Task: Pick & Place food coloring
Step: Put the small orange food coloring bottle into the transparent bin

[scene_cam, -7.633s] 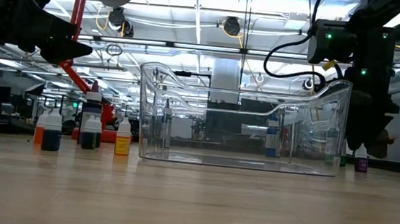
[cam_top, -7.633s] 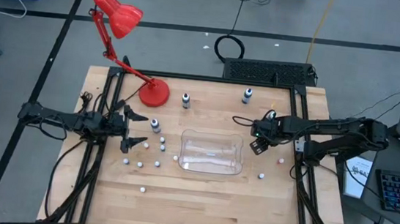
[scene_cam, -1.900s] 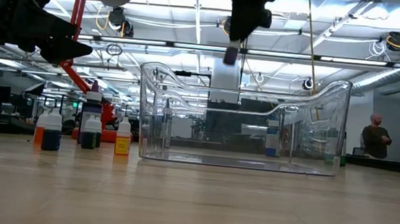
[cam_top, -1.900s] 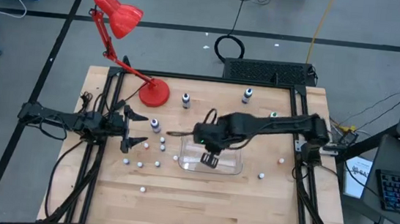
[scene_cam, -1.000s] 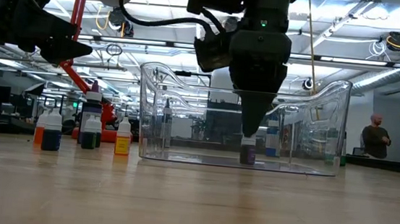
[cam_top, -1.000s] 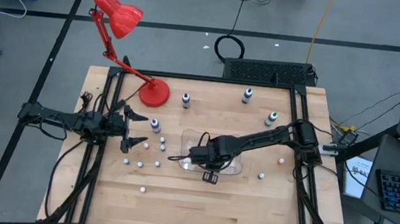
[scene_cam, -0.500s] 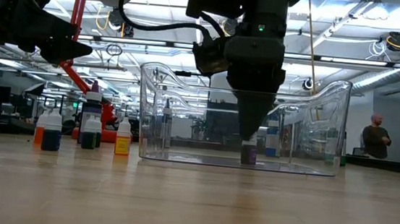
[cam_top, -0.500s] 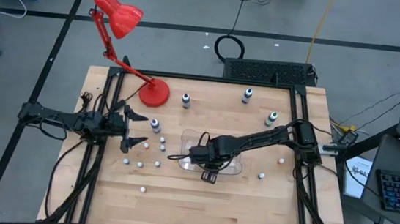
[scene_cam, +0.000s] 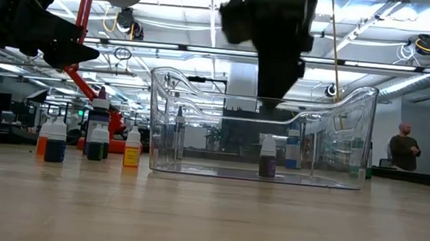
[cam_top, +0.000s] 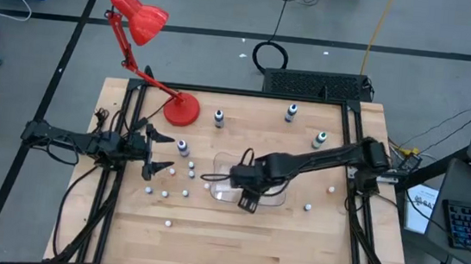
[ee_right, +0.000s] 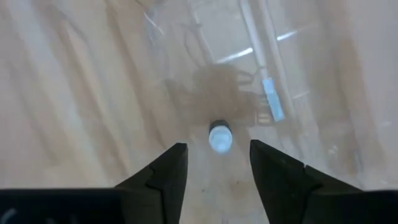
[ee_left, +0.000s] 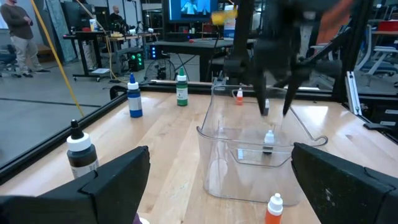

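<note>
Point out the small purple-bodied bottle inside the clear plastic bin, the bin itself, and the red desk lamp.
Small purple-bodied bottle (scene_cam: 267, 166): low view, its body.
Clear plastic bin (scene_cam: 169, 124): low view, left wall.
Red desk lamp (cam_top: 182, 109): high view, round base.

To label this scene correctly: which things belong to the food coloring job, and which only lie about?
Job: bottle in clear bin, small bottles left of it, open right gripper above.
Lying about: red lamp, tall bottles, idle left gripper.
</note>
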